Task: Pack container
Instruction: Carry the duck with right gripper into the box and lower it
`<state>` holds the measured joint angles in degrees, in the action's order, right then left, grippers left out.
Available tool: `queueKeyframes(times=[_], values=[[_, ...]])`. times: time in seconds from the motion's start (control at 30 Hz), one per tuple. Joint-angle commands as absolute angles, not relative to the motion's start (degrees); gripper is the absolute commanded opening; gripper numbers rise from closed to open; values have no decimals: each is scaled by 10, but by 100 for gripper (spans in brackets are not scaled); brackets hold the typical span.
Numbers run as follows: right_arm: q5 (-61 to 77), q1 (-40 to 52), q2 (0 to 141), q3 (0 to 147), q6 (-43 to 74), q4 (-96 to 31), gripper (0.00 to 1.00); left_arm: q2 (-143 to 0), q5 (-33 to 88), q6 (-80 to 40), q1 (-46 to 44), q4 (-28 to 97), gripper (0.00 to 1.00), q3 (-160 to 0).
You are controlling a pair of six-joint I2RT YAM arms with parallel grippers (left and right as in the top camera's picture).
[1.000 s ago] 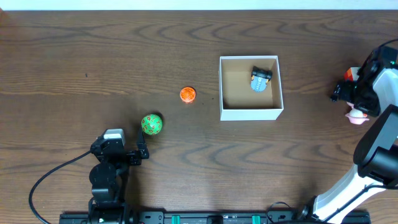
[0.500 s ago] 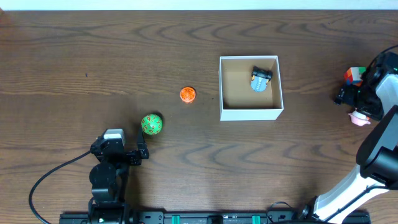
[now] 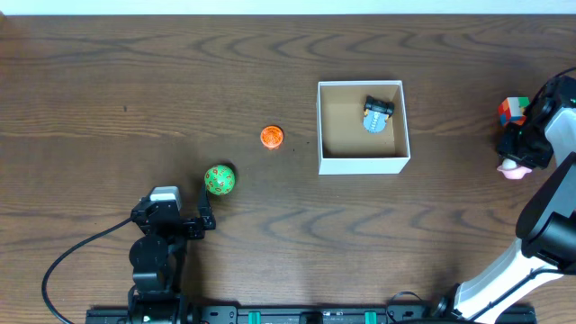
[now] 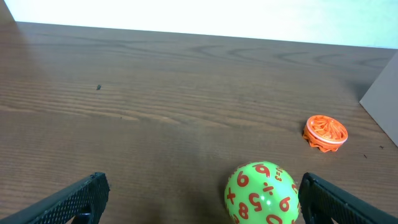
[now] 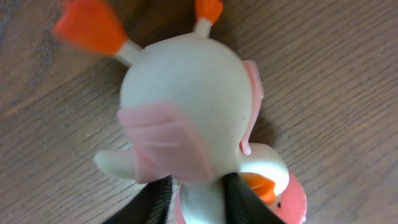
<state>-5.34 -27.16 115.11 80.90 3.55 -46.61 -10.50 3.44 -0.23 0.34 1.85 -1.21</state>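
The container, a square white-walled box with a brown inside, stands right of the table's middle and holds a small blue toy. At the far right my right gripper is shut on a white and pink duck toy. In the right wrist view its black fingers pinch the duck toy at the neck, orange feet pointing away. My left gripper rests open at the near left. A green number ball lies just inside its right finger, untouched.
An orange disc lies left of the container, seen too in the left wrist view as the orange disc. A multicoloured cube sits just beyond the right gripper. The green number ball is near the left arm.
The right gripper's fingers have closed onto the duck toy, and that arm has shifted slightly right, uncovering the cube. The left arm has not moved.
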Motion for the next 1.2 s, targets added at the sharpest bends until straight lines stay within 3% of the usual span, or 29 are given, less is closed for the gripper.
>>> queueKeyframes(times=[0.0, 0.17, 0.23, 0.73, 1.0, 1.17], values=[[-39, -270, 1145, 804, 53, -465, 23, -104, 34, -7, 6, 38, 98, -2], [-17, -254, 1141, 806, 53, -470, 4, -104, 34, -7, 6, 38, 98, -2], [-12, -246, 1138, 810, 53, -475, 1, -104, 34, -7, 6, 38, 98, -2], [54, -152, 1074, 1004, 44, -628, 1, -104, 34, -7, 6, 38, 98, -2], [61, -35, 1013, 1061, 20, -639, 1, -104, 34, -7, 6, 38, 98, -2], [61, 45, 1001, 1061, -72, -633, 1, -104, 34, -7, 6, 38, 98, -2]])
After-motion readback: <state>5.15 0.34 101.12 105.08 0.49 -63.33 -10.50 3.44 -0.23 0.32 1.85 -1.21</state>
